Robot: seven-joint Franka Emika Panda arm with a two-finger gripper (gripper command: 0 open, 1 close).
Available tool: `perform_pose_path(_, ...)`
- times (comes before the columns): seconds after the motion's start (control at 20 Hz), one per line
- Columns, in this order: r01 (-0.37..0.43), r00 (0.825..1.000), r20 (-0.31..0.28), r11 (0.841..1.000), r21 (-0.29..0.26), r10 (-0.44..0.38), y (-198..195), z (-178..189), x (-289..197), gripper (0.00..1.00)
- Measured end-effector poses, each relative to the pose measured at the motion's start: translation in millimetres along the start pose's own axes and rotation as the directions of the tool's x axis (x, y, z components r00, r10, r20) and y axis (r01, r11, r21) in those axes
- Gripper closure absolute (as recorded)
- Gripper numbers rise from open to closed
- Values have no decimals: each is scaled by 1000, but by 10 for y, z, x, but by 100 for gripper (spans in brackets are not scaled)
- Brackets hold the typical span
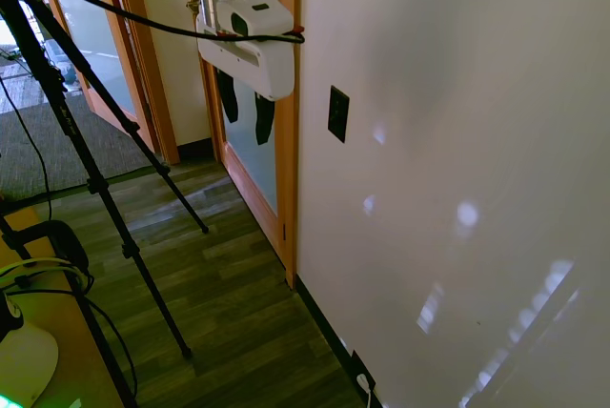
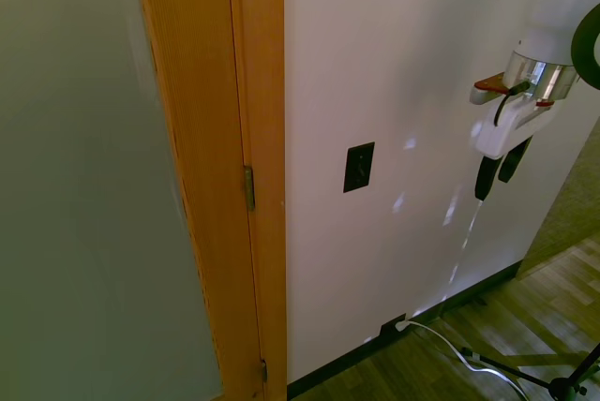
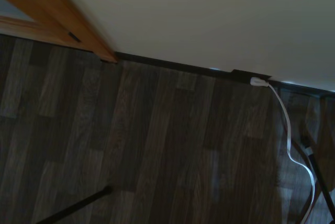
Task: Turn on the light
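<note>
In the first exterior view, the hand [image 1: 245, 108] hung with its dark fingers slightly parted and empty, beside the wooden door frame [image 1: 285, 93], apart from the dark switch plate [image 1: 337, 113] on the white wall [image 1: 457, 122].

The second exterior view showed the switch plate [image 2: 358, 167] near the frame, the hand [image 2: 500, 171] well apart.

The wrist view showed wood floor [image 3: 157, 145], a low outlet plate [image 3: 250, 76] and its white cord [image 3: 288, 130].

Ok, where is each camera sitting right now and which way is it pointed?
First exterior view: high up in the room, looking down along the white wall at the switch plate; the gripper hangs at upper left, fingers open, short of the plate.
Second exterior view: by the wooden door frame, facing the wall at a slant; the gripper enters from the right.
Wrist view: looks down at the floor and the baseboard outlet with white cord; no fingers show.
Shared: both exterior views show the switch plate, door frame and gripper.
</note>
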State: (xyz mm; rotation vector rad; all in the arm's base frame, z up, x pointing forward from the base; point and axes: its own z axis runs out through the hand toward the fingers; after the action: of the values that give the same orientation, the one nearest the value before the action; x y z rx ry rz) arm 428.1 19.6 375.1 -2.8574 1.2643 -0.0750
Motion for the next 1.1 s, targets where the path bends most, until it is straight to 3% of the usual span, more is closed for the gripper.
perform_pose_path(0.2, 6, 1000, -4, 1000, 5, -6, -37, 28, 14, 0)
perform_pose_path(0.5, -7, 996, -86, 991, 133, 19, -448, 418, 132, 0)
perform_pose_path(0.7, -86, 983, -137, 966, 243, 122, -852, 786, 345, 0)
perform_pose_path(0.95, -155, 964, -151, 926, 343, 217, -1401, 962, 646, 0)
perform_pose_path(1.0, -168, 960, -152, 919, 357, 235, -1443, 988, 701, 100)
perform_pose_path(1.1, -190, 953, -152, 907, 376, 263, -1474, 1054, 787, 100)
